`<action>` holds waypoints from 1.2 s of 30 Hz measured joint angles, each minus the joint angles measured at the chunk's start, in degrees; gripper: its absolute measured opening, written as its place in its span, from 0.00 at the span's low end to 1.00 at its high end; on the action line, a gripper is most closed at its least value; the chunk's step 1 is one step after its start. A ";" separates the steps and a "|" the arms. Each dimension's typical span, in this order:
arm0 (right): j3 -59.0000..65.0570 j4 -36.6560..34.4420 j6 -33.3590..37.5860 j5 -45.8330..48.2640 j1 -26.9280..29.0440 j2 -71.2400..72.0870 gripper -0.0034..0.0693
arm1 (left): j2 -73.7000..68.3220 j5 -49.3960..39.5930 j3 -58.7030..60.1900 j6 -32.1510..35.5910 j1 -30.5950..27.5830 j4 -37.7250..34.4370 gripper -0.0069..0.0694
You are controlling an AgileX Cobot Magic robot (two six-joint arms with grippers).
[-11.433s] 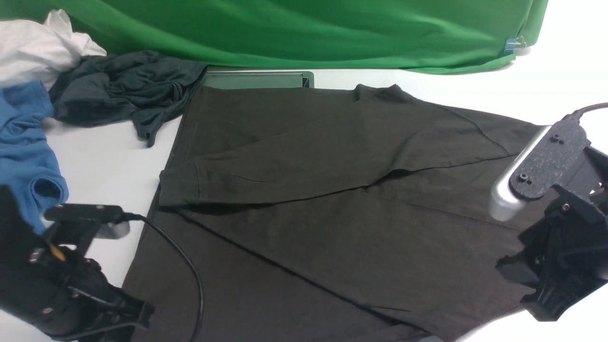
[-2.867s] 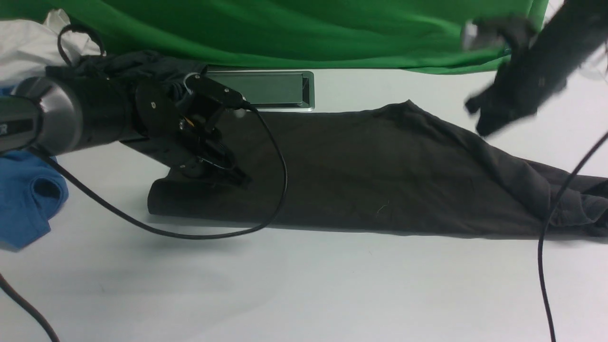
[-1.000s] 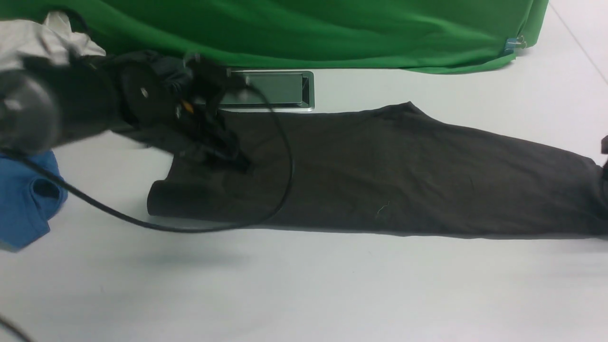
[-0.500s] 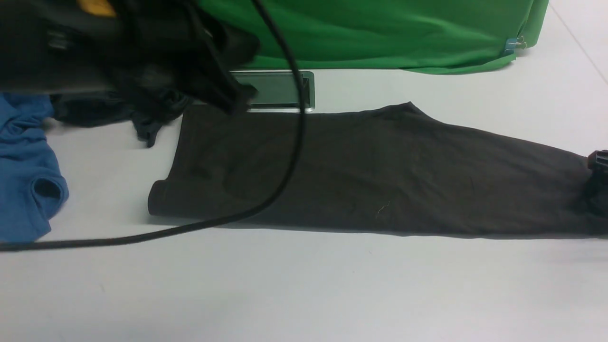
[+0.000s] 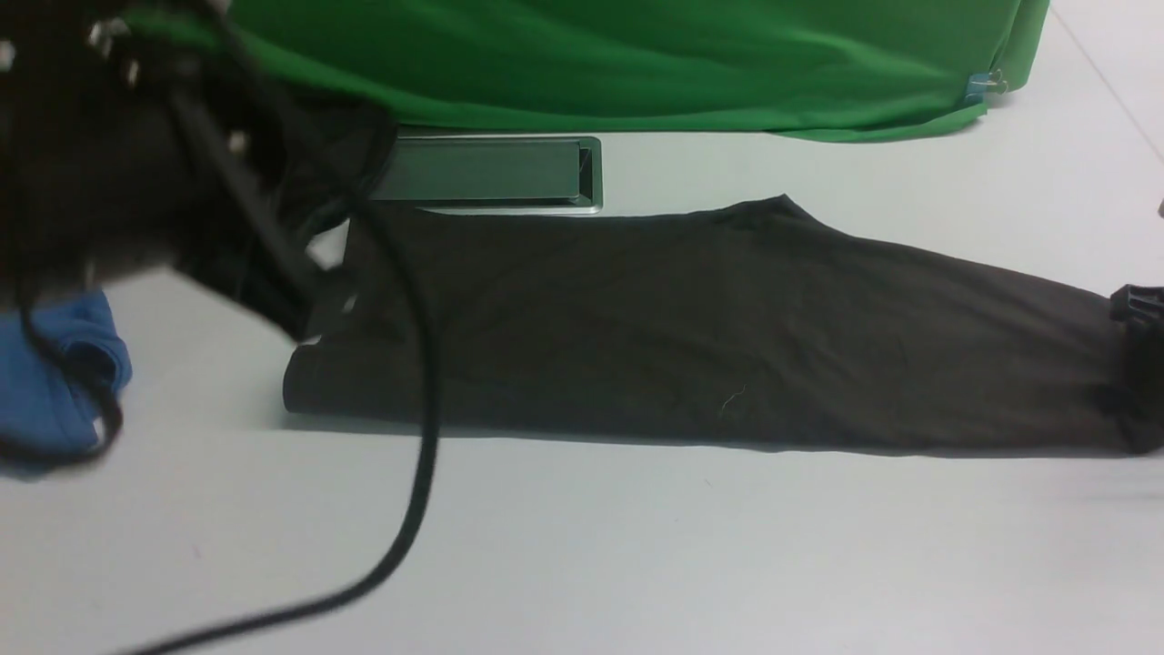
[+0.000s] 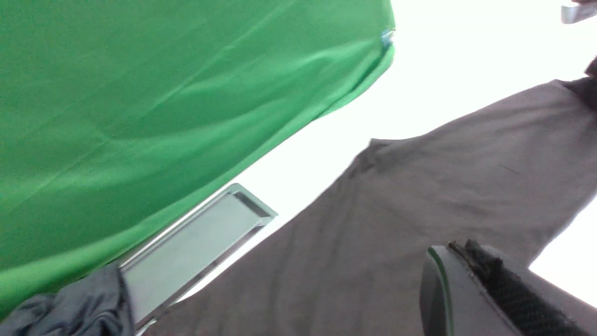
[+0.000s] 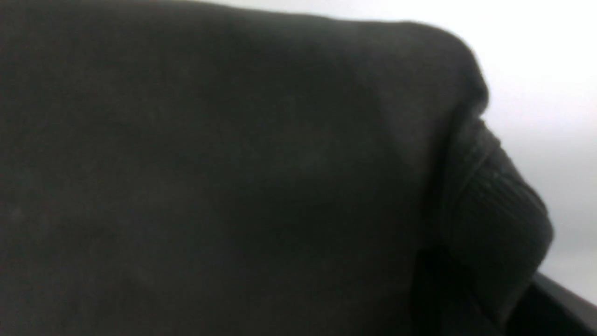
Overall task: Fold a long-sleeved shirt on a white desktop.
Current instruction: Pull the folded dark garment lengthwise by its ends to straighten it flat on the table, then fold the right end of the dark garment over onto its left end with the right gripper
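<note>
At far right, right end effector (image 5: 1141,364) grips long-sleeved shirt (image 5: 691,337) end; left end effector closed.

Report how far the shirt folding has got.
Done: the long-sleeved shirt lies as one long flat band on the white desktop, sleeves tucked out of sight. In hand: the right end effector is at the band's right end, cloth bunched against it; a firm grip is unclear. The left arm is raised off the shirt. Left: folding the band crosswise into a compact stack.

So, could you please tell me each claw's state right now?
Left claw: shut, holding nothing visible.
Right claw: at the long-sleeved shirt's end; grip cannot be told.
</note>
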State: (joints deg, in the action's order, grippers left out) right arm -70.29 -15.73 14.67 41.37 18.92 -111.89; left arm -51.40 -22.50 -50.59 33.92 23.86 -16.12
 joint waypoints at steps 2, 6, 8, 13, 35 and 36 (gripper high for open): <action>0.39 1.61 -0.01 1.64 0.47 1.82 0.17 | 1.90 1.25 2.56 -0.44 0.00 0.30 0.11; 0.53 9.03 -5.08 5.87 3.18 10.76 0.17 | 6.59 0.66 6.32 -1.56 0.00 0.42 0.11; 0.53 11.77 -6.86 6.79 4.93 15.98 0.17 | 8.35 0.27 7.19 -1.87 0.00 0.42 0.11; 0.53 11.37 -7.60 8.60 4.86 24.90 0.17 | 10.18 0.75 7.93 -2.24 0.00 0.89 0.11; -18.64 -15.15 -2.59 8.63 -29.35 16.47 0.17 | 10.29 0.91 8.09 -2.49 0.00 1.08 0.11; -19.82 -15.63 -2.41 8.63 -30.38 15.15 0.17 | 10.29 0.84 8.09 -2.49 0.00 1.08 0.11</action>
State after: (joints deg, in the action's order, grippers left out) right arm -90.11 -31.36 12.26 50.00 -11.46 -96.74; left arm -41.11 -21.66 -42.50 31.42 23.86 -15.04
